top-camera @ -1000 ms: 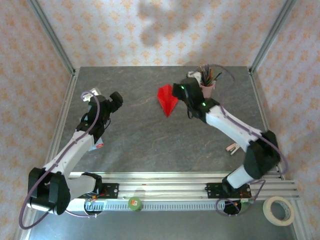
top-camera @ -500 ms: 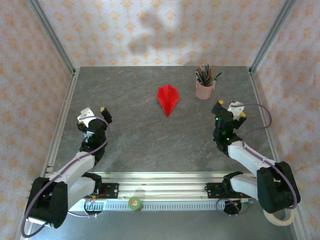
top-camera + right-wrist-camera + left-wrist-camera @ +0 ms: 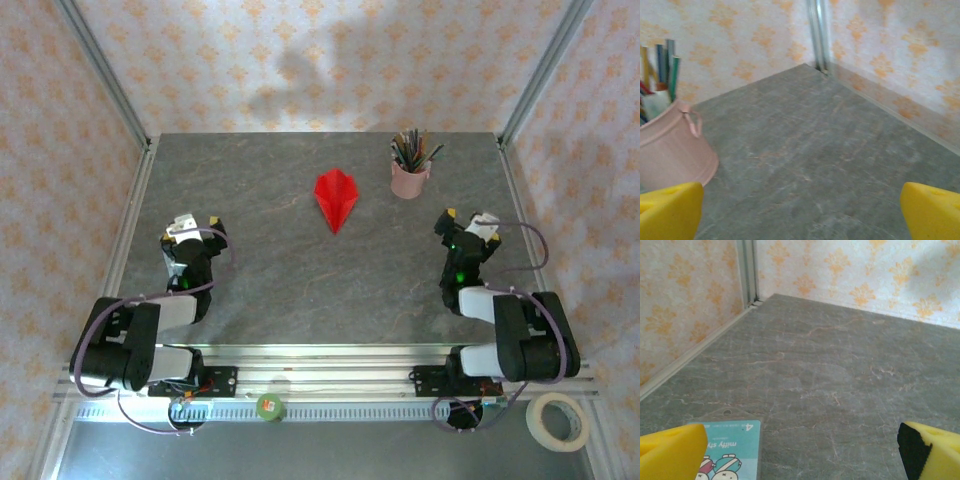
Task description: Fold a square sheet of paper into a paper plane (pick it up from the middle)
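Paper plane [image 3: 335, 197]: red dart, lying on table [image 3: 280, 280], far centre, nose pointing toward arm bases. Pink pencil cup [image 3: 409, 180] just right of it, not touching, upright, holds bunch of pencils [image 3: 415, 150]. Left fingers [image 3: 670, 452] spread wide, empty; printed card [image 3: 735, 445] on table beside them. Right fingers [image 3: 930, 210] spread wide, empty.

The grey stone-patterned table [image 3: 300, 270] carries the paper plane [image 3: 335, 197] lying toward 12 o'clock, a pink pencil cup [image 3: 409, 178] standing at 1 o'clock, and a teal cartoon card [image 3: 732, 447] lying flat.
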